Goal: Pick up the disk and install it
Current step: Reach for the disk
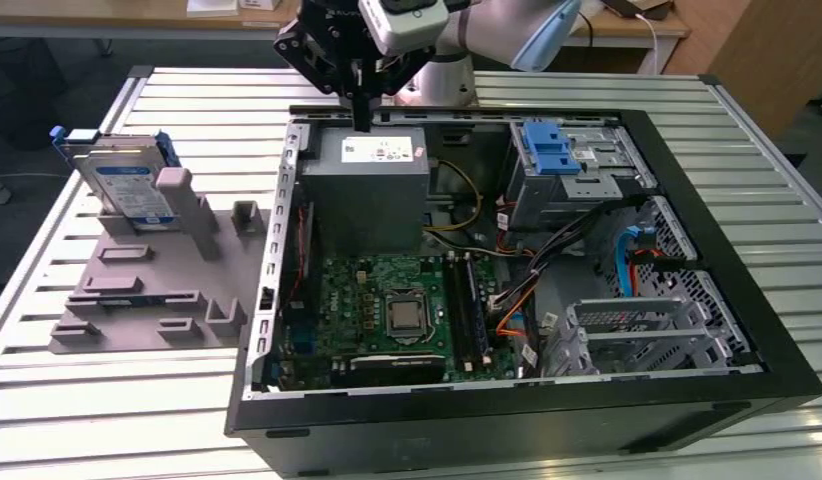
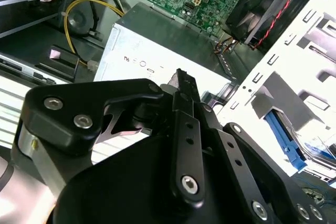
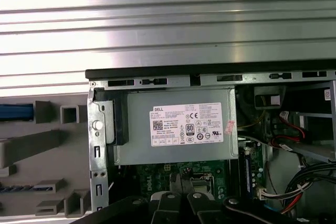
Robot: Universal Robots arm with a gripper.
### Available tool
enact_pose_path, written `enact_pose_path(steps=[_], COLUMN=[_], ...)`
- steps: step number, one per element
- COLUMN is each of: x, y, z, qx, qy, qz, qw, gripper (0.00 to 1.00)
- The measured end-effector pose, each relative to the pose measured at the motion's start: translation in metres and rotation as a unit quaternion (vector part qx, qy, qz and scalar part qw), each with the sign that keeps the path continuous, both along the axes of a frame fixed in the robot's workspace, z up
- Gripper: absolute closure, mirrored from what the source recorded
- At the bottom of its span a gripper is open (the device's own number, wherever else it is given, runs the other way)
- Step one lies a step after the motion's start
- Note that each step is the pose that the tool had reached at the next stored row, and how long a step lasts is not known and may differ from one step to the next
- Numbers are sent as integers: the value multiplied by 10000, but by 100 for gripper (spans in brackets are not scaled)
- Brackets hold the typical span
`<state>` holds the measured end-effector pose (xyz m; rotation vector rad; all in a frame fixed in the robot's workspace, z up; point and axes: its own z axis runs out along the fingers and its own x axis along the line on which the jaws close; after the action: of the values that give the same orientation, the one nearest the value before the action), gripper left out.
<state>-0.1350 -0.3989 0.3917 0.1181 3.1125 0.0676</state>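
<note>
The disk point(image 1: 124, 185), silver with a white-and-blue label and a blue carrier bracket, stands upright in a grey holder point(image 1: 144, 290) at the exterior view's left, outside the open computer case point(image 1: 518, 410). My gripper point(image 1: 363, 122) hangs above the far edge of the case, over the grey power-supply box point(image 1: 371, 185), well to the right of the disk. Its two black fingers are pressed together with nothing between them, as both wrist views show point(image 2: 181, 77) point(image 3: 181, 184). A blue edge of the disk's bracket point(image 3: 16, 112) shows in the first wrist view.
The case lies open on a slatted metal table point(image 1: 144, 400). Inside are the motherboard point(image 1: 384, 310), loose cables point(image 1: 545, 250), a drive cage with a blue latch point(image 1: 551, 150) and a metal bay point(image 1: 638, 335). The power-supply box point(image 3: 178, 129) sits directly under the wrist.
</note>
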Motion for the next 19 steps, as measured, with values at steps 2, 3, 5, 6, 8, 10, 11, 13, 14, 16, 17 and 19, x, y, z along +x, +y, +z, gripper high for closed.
enact_pose_path(steps=[2,3,5,6,8,10,11,13,14,16,17,19], x=[-18,-24,-28,-28,-29,-30,-31,-40,-44,-55,-62,-74], y=[0,0,0,0,0,0,0,0,0,0,0,0], z=[-3,-4,-4,-4,-4,-4,-4,-4,-4,-4,-4,-5], qx=[1,1,0,0,0,0,0,0,0,0,0,0], qy=[-1,0,0,0,0,0,0,0,0,0,0,0], qz=[0,0,1,1,0,0,0,0,0,0,0,0], qw=[10000,10000,10000,10000,10000,10000,10000,10000,10000,10000,10000,10000], gripper=[89,89,89,89,89,89,89,89,89,89,89,89])
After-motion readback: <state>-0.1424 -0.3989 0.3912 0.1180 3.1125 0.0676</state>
